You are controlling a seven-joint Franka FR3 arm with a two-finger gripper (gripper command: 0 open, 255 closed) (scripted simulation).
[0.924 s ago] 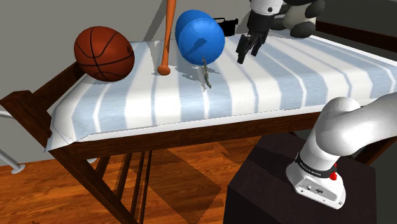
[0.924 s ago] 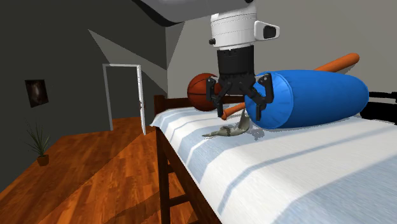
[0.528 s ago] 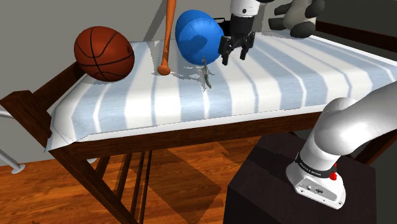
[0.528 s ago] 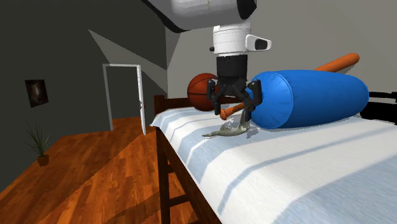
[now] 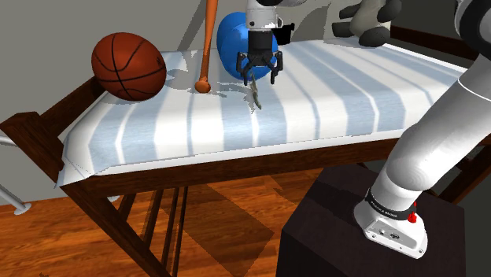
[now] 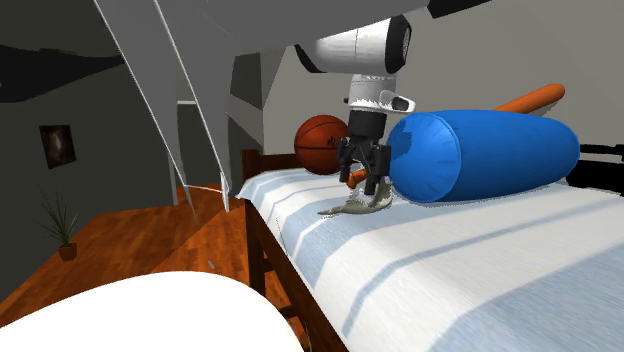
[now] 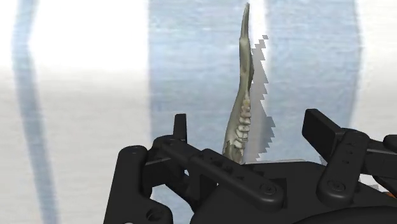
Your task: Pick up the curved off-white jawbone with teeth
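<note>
Wrist view has the hand [image 7: 248,130] spread wide and empty above the off-white jawbone [image 7: 243,95], which lies on the striped bed [image 5: 354,94] just beside the blue bolster [image 6: 480,150], apparently so its fingers can straddle the bone.

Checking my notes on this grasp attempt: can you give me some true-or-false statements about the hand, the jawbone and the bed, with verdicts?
1. The hand is open, above the jawbone. True.
2. The jawbone is lifted off the bed. False: it lies on the bed.
3. The basketball touches the jawbone. False: it rests well apart from it.
4. A blue bolster lies on the bed near the jawbone. True.
</note>
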